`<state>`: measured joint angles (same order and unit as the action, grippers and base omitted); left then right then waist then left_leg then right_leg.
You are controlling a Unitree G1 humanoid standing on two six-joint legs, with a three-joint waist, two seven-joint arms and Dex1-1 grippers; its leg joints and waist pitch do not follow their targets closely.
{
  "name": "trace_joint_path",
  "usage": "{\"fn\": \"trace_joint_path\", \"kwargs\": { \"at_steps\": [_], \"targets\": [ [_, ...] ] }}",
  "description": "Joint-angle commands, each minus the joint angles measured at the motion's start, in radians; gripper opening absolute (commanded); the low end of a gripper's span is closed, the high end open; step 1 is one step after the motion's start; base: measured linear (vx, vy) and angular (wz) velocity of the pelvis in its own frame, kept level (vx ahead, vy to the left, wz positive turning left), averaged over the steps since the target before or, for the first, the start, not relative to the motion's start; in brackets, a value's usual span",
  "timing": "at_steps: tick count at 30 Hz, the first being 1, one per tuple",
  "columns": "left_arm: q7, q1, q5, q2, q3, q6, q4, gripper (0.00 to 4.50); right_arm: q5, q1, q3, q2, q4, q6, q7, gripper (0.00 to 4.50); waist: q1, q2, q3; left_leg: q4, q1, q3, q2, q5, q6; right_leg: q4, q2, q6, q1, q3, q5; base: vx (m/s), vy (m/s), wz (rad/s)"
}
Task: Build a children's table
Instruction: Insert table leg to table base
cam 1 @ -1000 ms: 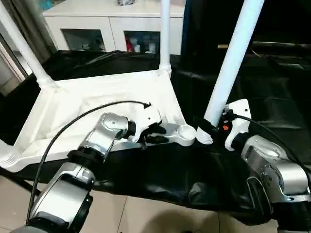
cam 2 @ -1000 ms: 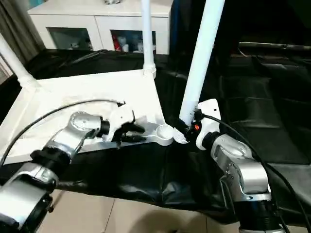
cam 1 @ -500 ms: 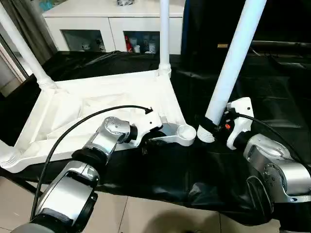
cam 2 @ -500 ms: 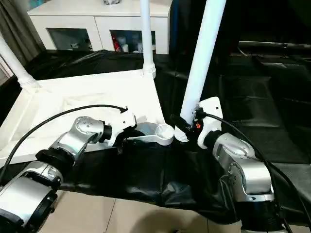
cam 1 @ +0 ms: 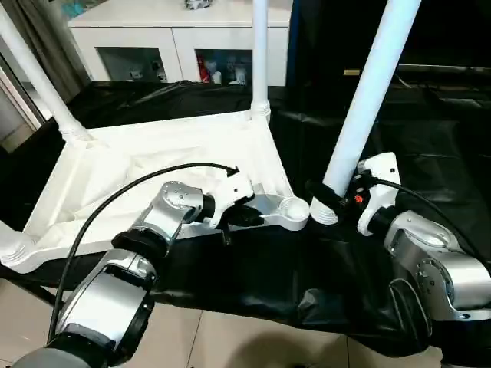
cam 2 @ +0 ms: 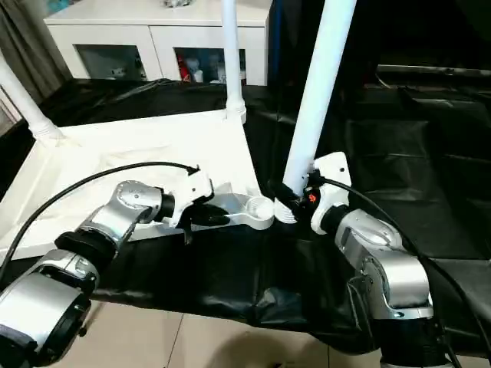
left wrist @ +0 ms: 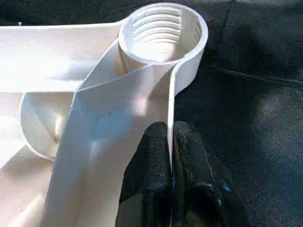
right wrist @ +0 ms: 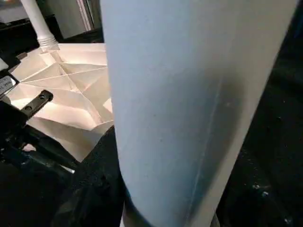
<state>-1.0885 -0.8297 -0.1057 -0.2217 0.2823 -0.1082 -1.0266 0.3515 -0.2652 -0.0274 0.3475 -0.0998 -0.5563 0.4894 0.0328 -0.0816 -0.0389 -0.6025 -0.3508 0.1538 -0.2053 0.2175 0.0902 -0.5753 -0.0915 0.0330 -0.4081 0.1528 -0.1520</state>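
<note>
Three legs already stand in the upturned table top (cam 1: 153,172), which lies ribbed side up on the black cloth (cam 1: 430,130): one leg at the far corner (cam 1: 259,54), one at the far left corner (cam 1: 34,77), and the base of a third at the near left corner (cam 1: 11,249). The empty threaded socket (left wrist: 163,33) at the near right corner is your landmark.

Step in hand: fitting the fourth leg (cam 1: 368,92). The right gripper (cam 1: 337,203) holds it near its lower end, just to the right of the socket, leaning slightly, with its foot above the cloth. Both jaws clasp the tube. The left gripper (left wrist: 171,161) pinches the thin rim wall of the top just left of the socket, fingers pressed together on it, which I judge steadies the corner.

Next move, as judged: bring the leg's end over the socket, set it upright, lower it into the threads and turn. Keep the corner held. A tilted entry could cross the thread or push the top away.

Writing: no brand or label can be read. A small red mark shows on the right gripper's body beside the socket; no text is legible.
</note>
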Motion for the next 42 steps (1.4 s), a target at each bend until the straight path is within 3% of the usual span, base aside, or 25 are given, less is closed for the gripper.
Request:
{"fn": "trace_joint_path", "kwargs": {
  "at_steps": [1,8,9,11,13,14,16,19,21,23,42],
  "targets": [
    [-0.005,0.004,0.0,-0.013,-0.005,-0.009,-0.013,0.0,0.007,-0.001,0.002,0.0,-0.013,-0.004,0.009,1.93,0.005,0.014,0.071,0.059,-0.015,0.001,-0.006,0.065,-0.111,0.076,-0.054,0.102,0.082,-0.053,-0.268,0.0,0.0,0.0],
    [-0.034,0.02,0.014,-0.013,-0.013,0.011,0.014,0.0,0.012,-0.005,0.019,0.006,-0.012,-0.019,0.031,1.93,0.005,0.013,0.072,0.058,-0.014,0.001,-0.01,0.048,-0.12,0.067,-0.056,0.134,0.083,-0.056,-0.217,0.0,0.0,0.0],
    [-0.052,0.037,0.02,-0.01,-0.009,0.02,0.043,0.0,0.014,-0.004,0.033,0.005,-0.018,-0.032,0.039,1.93,0.003,0.027,0.073,0.058,-0.014,0.003,-0.011,0.048,-0.121,0.067,-0.056,0.133,0.084,-0.057,-0.216,0.0,0.0,0.0],
    [-0.06,0.05,0.023,-0.007,-0.006,0.029,0.062,0.0,0.015,-0.003,0.042,0.003,-0.022,-0.034,0.044,1.93,0.005,0.02,0.072,0.058,-0.014,0.003,-0.011,0.04,-0.125,0.065,-0.058,0.139,0.083,-0.058,-0.222,0.0,0.0,0.0],
    [-0.083,0.09,0.039,0.005,0.001,0.057,0.143,0.0,0.019,-0.008,0.058,-0.007,-0.023,-0.043,0.051,1.93,0.007,0.025,0.072,0.06,-0.012,0.003,-0.017,0.042,-0.124,0.064,-0.061,0.141,0.082,-0.06,-0.235,0.0,0.0,0.0],
    [-0.087,0.098,0.043,0.007,0.003,0.067,0.162,0.0,0.018,-0.01,0.059,-0.011,-0.019,-0.044,0.049,1.93,0.009,0.022,0.072,0.059,-0.012,0.003,-0.016,0.038,-0.125,0.064,-0.062,0.141,0.08,-0.06,-0.237,0.0,0.0,0.0],
    [-0.092,0.126,0.044,0.012,0.015,0.091,0.223,0.0,0.01,-0.022,0.079,-0.028,-0.003,-0.043,0.049,1.93,0.008,0.028,0.069,0.06,-0.011,0.005,-0.018,0.042,-0.123,0.067,-0.061,0.135,0.076,-0.061,-0.255,0.0,0.0,0.0],
    [-0.09,0.133,0.039,0.011,0.021,0.091,0.236,0.0,0.011,-0.029,0.089,-0.041,0.003,-0.05,0.051,1.93,0.01,0.024,0.068,0.062,-0.009,0.006,-0.017,0.053,-0.114,0.07,-0.059,0.123,0.074,-0.062,-0.276,0.0,0.0,0.0],
    [-0.083,0.136,0.038,0.011,0.019,0.094,0.24,0.0,0.006,-0.036,0.097,-0.049,0.018,-0.048,0.049,1.93,0.011,0.031,0.068,0.063,-0.011,0.005,-0.015,0.053,-0.108,0.067,-0.06,0.118,0.077,-0.062,-0.278,0.0,0.0,0.0],
    [-0.07,0.14,0.033,0.007,0.016,0.099,0.25,0.0,-0.004,-0.041,0.104,-0.048,0.028,-0.044,0.049,1.93,0.01,0.028,0.067,0.062,-0.011,0.005,-0.015,0.054,-0.104,0.069,-0.06,0.112,0.076,-0.062,-0.283,0.0,0.0,0.0],
    [-0.065,0.157,0.035,-0.019,0.012,0.143,0.294,0.0,-0.002,-0.076,0.084,-0.065,0.156,-0.006,0.071,1.93,0.003,0.029,0.069,0.059,-0.013,0.005,-0.013,0.042,-0.114,0.065,-0.059,0.122,0.077,-0.061,-0.258,0.0,0.0,0.0]
  ]
}}
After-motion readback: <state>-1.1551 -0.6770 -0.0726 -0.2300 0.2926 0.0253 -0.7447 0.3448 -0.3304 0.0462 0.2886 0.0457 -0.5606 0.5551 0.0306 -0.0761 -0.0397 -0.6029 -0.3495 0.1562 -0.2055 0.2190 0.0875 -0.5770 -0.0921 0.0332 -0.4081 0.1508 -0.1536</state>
